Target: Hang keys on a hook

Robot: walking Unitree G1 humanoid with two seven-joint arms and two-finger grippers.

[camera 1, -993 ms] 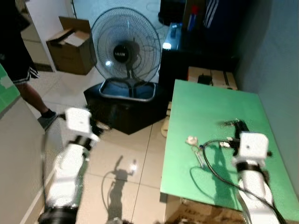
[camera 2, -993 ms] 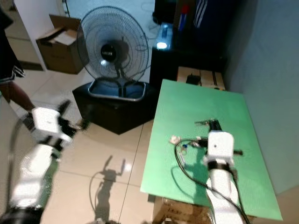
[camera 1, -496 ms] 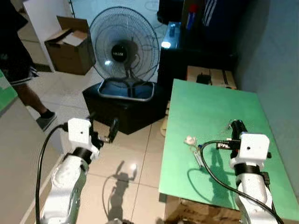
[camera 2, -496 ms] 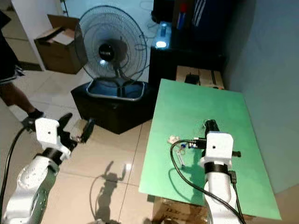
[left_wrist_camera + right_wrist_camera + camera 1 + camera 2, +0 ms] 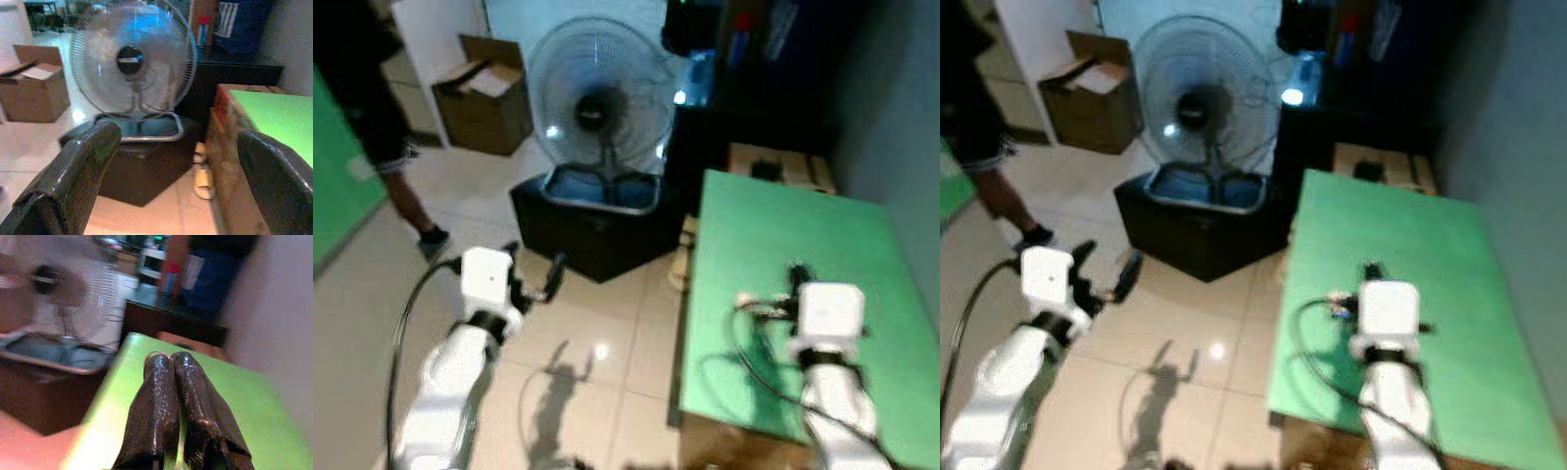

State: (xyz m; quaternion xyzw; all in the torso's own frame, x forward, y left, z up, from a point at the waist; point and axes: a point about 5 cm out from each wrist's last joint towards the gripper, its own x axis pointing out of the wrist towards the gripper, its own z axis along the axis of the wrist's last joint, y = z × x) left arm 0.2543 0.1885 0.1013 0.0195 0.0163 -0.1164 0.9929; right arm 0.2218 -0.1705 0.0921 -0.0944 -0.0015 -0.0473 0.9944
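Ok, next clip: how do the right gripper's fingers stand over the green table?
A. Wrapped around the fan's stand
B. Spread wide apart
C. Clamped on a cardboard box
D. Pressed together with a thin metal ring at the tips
D: in the right wrist view the right gripper has its two black fingers pressed together above the green table, with a thin metal ring at their tips.

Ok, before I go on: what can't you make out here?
- Keys: right wrist view shows just a sliver of ring past the shut right end effector; its fingers hide the rest.
- Hook: I can't pick one out; both eye views are motion-blurred.
- Person: cut off by the eye view's edge.
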